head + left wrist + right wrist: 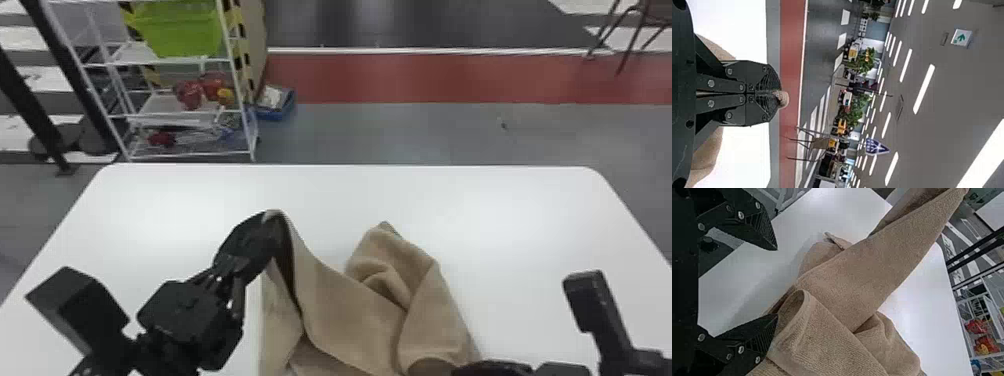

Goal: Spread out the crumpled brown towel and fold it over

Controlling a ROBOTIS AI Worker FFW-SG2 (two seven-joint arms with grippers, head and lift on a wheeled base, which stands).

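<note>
Spreading looks barely begun, with the fold left to do: the towel [345, 310] hangs raised from the left hand [779, 97], clamped on it, and slopes rumpled towards the right hand [777, 282], its fingers apart. Below both hands is a white surface [500, 215]; beyond the left stands a rack [150, 61].

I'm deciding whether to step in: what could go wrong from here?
The left claw pinches only a small bit of the brown towel, which might slip out. The open right claw has one finger beside a curled edge; closing there might catch extra layers or miss.
</note>
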